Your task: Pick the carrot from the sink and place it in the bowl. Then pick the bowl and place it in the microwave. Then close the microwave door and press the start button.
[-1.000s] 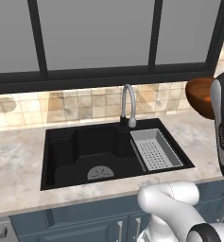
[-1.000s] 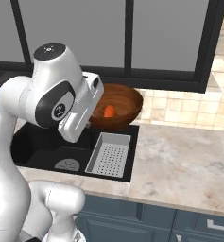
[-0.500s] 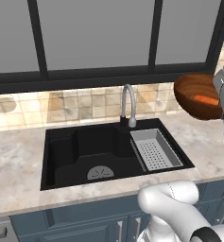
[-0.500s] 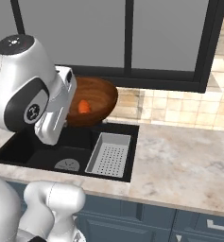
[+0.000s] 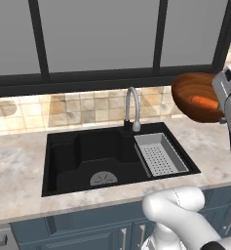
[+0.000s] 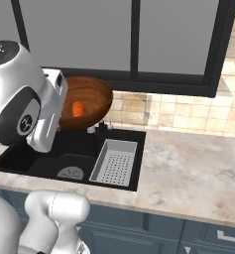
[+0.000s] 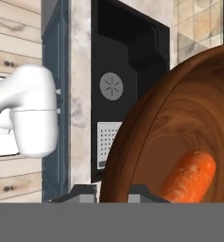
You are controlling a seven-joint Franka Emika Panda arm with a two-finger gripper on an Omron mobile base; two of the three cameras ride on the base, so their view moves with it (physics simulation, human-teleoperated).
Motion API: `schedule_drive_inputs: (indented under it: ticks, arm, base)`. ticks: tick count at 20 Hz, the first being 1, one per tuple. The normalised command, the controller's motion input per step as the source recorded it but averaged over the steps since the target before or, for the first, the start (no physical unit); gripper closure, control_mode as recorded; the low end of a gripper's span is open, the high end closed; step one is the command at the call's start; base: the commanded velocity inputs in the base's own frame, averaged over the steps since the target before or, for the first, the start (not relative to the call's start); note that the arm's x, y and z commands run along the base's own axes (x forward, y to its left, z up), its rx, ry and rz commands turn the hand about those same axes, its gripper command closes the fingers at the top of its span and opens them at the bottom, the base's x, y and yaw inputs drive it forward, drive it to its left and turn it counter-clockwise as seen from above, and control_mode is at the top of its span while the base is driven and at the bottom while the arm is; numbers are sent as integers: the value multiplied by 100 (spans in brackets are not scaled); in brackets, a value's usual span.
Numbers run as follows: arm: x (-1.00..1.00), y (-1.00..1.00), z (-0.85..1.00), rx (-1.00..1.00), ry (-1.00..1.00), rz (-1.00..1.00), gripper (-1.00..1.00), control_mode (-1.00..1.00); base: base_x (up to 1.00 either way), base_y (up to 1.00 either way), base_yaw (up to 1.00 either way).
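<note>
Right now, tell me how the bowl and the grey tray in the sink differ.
The bowl is round, reddish-brown and wooden-looking; the tray is rectangular, grey and perforated. The bowl is lifted off the counter and tilted; the tray sits level in the sink, at its right end. The bowl holds the carrot; the tray holds nothing. Both are open-topped containers.

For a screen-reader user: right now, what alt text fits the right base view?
A brown bowl with a carrot inside hangs above a black sink, held up by the white arm. A grey tray sits in the sink.
</note>
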Motion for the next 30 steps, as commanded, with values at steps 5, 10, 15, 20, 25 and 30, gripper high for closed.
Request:
schedule_drive_inputs:
  ticks: [5,10,15,20,25,30]
  arm:
    - [0,15,0,0,1,2,100,-100]
    - [0,0,0,0,1,0,100,-100]
    - [-2,0,0,0,0,0,100,100]
    - [0,0,0,0,0,0,100,100]
    - [0,0,0,0,0,0,100,100]
    - [0,0,0,0,0,0,100,100]
  base:
    - [0,0,0]
    - [0,0,0]
    - [-28,0,0]
    - [-69,0,0]
    - [-61,-1,0]
    - [-32,-7,25]
